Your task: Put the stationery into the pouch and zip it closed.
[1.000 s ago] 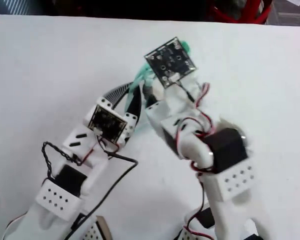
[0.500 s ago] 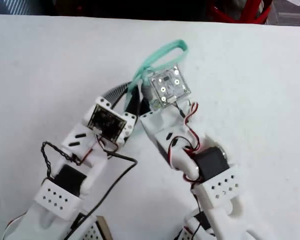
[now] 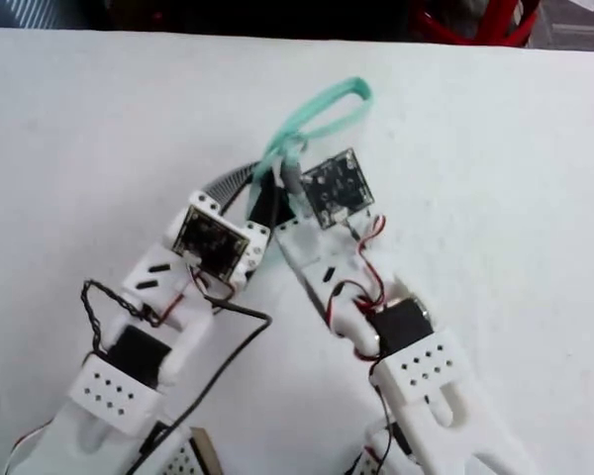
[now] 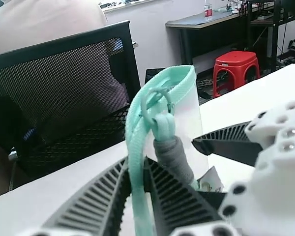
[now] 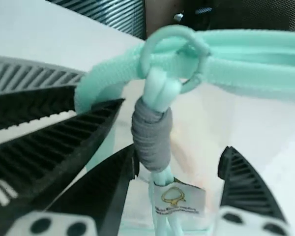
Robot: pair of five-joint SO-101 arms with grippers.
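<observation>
High view: over the last second the right arm (image 3: 401,341) has drawn back toward the near edge. Its wrist camera no longer covers the far end of the pouch (image 3: 361,91), so the mint loop of zip tape now shows against the bench (image 3: 99,119). The left arm has not shifted.

The left hand (image 4: 137,169) is clamped on the mint tape at the pouch's near end and holds that end up off the bench. The right hand (image 5: 179,182) stands with its jaws apart, one on each side of the zip pull (image 5: 151,137), a mint cord wrapped in grey that hangs from a ring on the tape. Neither jaw touches it as far as I can see.

I read the retreat as lining up on the pull, so the zipping step is about to start rather than under way. The wide loop suggests the mouth is not yet zipped. I cannot tell whether the stationery is inside.

The bench is plain white, and the pouch sits at its middle, a little toward the far side. Beyond the bench edge stand a black mesh chair (image 4: 64,98), a red stool (image 4: 236,66) and a dark desk (image 4: 211,22).
</observation>
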